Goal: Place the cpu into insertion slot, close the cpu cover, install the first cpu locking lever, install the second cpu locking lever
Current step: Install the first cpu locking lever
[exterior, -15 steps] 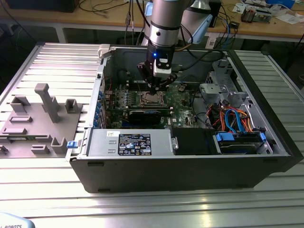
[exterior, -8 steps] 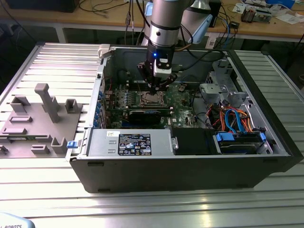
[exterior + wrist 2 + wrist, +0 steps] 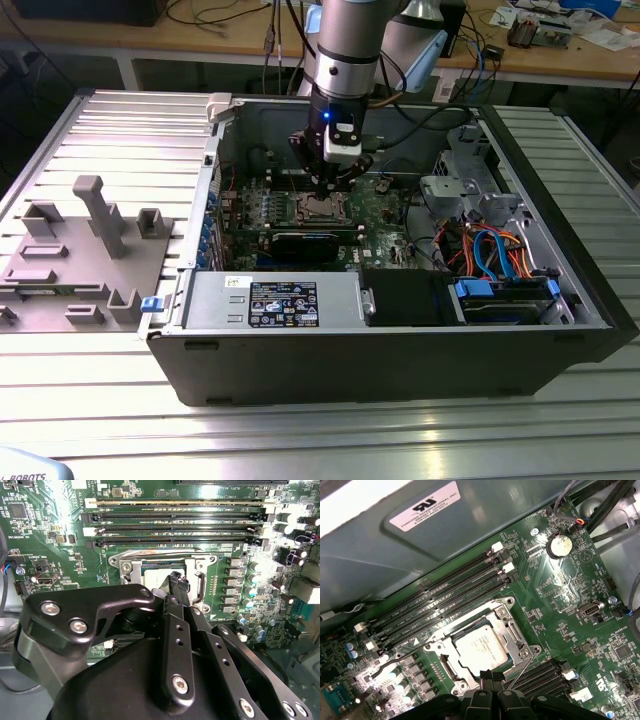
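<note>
First wrist view shows gripper (image 3: 488, 676), closed on nothing, beside the printed cpu (image 3: 481, 649).

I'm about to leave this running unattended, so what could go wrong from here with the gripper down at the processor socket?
1. The gripper hangs right at the edge of the cpu cover; a sideways slip could scrape the cpu.
2. A thin wire lever angles up beside the gripper, seemingly unlatched; it may spring away if pressed off-centre.
</note>
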Available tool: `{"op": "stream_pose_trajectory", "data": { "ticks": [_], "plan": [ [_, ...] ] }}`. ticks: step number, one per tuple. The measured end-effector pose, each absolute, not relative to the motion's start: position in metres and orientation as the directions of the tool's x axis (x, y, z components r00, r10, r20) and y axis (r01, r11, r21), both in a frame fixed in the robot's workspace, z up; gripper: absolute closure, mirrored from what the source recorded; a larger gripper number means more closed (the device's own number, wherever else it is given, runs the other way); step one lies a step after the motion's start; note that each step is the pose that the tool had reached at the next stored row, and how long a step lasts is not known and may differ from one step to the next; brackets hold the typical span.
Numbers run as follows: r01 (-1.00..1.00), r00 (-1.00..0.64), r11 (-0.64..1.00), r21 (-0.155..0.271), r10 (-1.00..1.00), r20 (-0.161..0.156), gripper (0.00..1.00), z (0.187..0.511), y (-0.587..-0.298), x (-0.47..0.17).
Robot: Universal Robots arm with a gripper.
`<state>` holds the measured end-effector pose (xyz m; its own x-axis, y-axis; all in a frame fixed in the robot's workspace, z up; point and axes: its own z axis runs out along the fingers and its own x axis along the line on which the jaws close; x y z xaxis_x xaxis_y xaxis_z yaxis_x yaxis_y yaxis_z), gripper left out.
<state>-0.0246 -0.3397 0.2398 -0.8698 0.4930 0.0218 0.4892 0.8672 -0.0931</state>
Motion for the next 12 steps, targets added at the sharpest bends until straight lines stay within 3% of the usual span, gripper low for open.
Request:
{"op": "stream_pose_trajectory", "data": {
  "ticks": [12],
  "plan": [
    [0.481,-0.874,0.872,-0.093,0.485,0.022,0.89,0.2397,-0.3397,-0.0246]
  ]
}}
